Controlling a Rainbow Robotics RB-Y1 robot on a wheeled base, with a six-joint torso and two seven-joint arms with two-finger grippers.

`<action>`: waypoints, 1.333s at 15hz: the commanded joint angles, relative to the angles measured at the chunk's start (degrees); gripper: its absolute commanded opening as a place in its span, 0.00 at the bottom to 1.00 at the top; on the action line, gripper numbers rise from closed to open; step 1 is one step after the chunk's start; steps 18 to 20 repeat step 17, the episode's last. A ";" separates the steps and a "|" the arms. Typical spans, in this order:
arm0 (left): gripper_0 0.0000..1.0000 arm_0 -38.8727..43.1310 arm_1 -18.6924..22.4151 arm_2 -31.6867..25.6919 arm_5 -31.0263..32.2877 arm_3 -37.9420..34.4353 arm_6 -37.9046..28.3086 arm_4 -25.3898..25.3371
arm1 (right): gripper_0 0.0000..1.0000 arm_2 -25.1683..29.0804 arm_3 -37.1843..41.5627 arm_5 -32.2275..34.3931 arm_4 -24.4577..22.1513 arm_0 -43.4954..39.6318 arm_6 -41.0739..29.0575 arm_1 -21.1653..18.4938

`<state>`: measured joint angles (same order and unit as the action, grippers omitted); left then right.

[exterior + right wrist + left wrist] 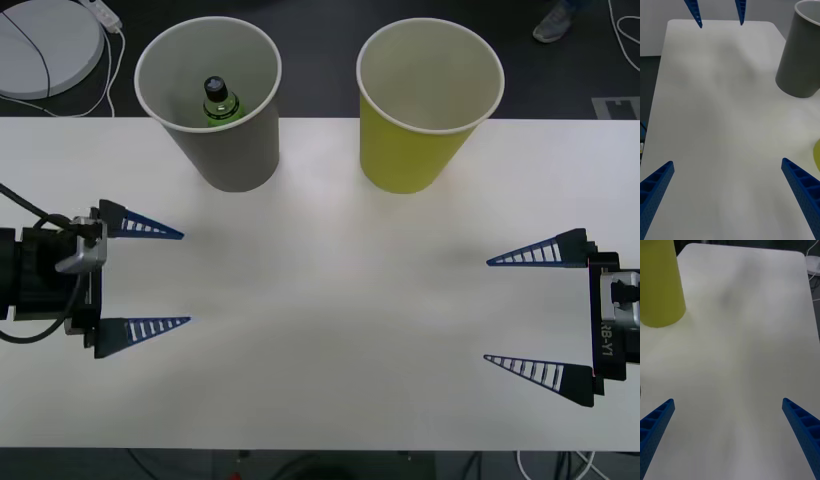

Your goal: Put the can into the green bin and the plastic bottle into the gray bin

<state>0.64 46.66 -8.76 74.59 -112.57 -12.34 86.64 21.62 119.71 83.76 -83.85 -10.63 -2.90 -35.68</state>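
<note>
Already the plastic bottle is seen standing upright inside the gray bin, at the upper left of the front view. Its black cap points up. That half of the task looks done. The green bin is placed just to the right of the gray one, in the upper middle of the frame. Its inside looks pale and bare as far as can be seen, and no can is spotted on the tabletop, so that half cannot be judged.

Both bins are set at the far edge of the tabletop, probably so that each arm can reach them and drop things in from above.

The left gripper is held above the tabletop at the left edge of the frame, with its jaws wide and nothing between them. The right gripper is held at the right edge, its jaws wide too and holding nothing. Both are kept well apart from the bins, though the left one is still moving.

The tabletop is white, smooth and flat. Behind it a dark floor is seen, with a round white base and a white cable at the upper left.
</note>
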 commanded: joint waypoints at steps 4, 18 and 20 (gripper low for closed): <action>1.00 -0.03 1.50 0.49 0.55 -0.02 0.21 1.16 | 1.00 0.00 0.00 0.00 0.00 0.00 0.00 0.00; 1.00 -0.03 5.10 0.05 0.55 -2.04 -0.58 -2.00 | 1.00 0.00 0.00 0.00 0.00 0.00 0.00 0.00; 1.00 -0.03 5.10 0.05 0.55 -2.04 -0.58 -2.00 | 1.00 0.00 0.00 0.00 0.00 0.00 0.00 0.00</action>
